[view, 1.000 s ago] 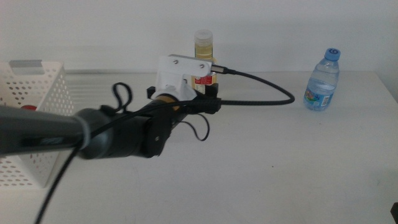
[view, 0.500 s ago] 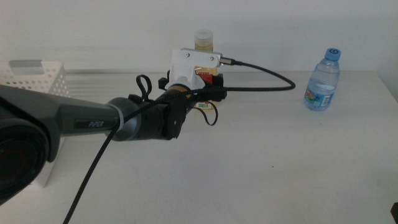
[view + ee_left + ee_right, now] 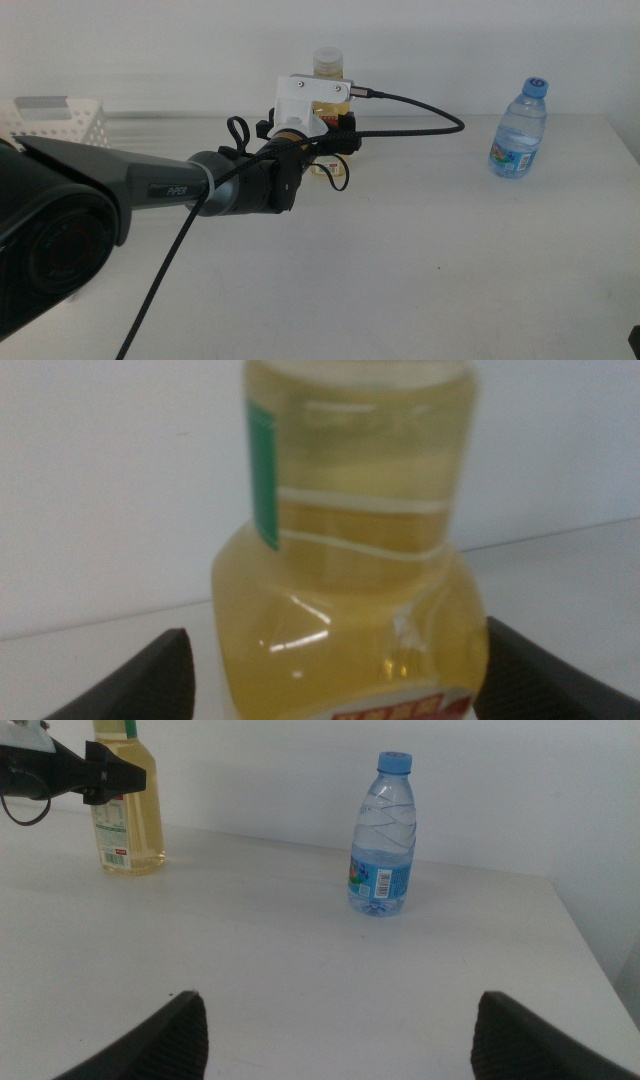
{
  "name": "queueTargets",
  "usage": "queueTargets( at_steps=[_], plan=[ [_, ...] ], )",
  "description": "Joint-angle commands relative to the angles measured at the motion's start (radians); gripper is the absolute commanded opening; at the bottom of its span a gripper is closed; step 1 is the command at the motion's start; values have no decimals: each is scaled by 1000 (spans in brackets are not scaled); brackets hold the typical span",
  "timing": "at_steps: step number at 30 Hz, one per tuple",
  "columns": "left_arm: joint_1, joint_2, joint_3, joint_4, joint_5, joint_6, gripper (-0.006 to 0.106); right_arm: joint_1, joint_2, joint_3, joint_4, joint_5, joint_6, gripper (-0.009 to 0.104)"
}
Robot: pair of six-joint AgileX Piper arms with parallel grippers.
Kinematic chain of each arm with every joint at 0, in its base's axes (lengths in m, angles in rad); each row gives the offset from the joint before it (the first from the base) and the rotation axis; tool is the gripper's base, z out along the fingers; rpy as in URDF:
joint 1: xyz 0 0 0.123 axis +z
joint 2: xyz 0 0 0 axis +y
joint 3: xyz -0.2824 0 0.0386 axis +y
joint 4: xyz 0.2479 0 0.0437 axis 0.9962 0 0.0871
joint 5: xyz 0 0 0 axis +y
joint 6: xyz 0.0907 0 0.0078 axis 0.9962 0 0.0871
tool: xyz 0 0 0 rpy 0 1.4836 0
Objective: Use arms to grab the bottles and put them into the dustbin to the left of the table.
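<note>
Left wrist view: left claw (image 3: 330,680), jaws apart, straddles yellow-liquid bottle (image 3: 350,570) w/o touching; right claw (image 3: 335,1035) waits open over table (image 3: 300,980) nr water bottle (image 3: 381,835).

My left arm (image 3: 150,190) is a grey tube with a small pale marking, running into a black wrist joint; above that, toward one o'clock, sits a white bracket (image 3: 312,95) with two small screws. A black cable (image 3: 420,128) loops out from the bracket toward three o'clock, then doubles back and trails down toward seven. On both wrist cameras I see dark, matte jaw tips
</note>
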Motion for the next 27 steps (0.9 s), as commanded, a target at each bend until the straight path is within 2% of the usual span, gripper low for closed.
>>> queueTargets(
  at_steps=[1, 14, 17, 19, 22, 23, 25, 26, 27],
  plan=[
    [2, -49, -47, 2, -76, -6, 90, -5, -27, -6, 0, -77, -16, 77],
    [9, 38, -136, 4, -130, -25, 90, -5, -27, -6, 0, -77, -16, 77],
    [9, 57, -155, 4, -129, -33, 86, -5, -27, -6, 0, -77, -16, 77],
    [9, 62, -155, 4, -129, -53, 79, -5, -27, -6, 0, -77, -16, 77],
    [9, 63, -155, 2, -130, -55, 59, -5, -27, -6, 0, -77, -16, 77],
    [9, 63, -155, 5, -133, -55, 50, -5, -27, -6, 0, -77, -16, 77],
    [9, 63, -155, 9, -128, -54, 28, -5, -27, -6, 0, -77, -16, 77],
    [9, 56, -155, 12, -101, -34, 4, -5, -27, -6, 0, -77, -16, 77],
    [9, 50, -153, 12, -89, -25, -4, -5, -27, -6, 0, -77, -16, 77]
  ],
)
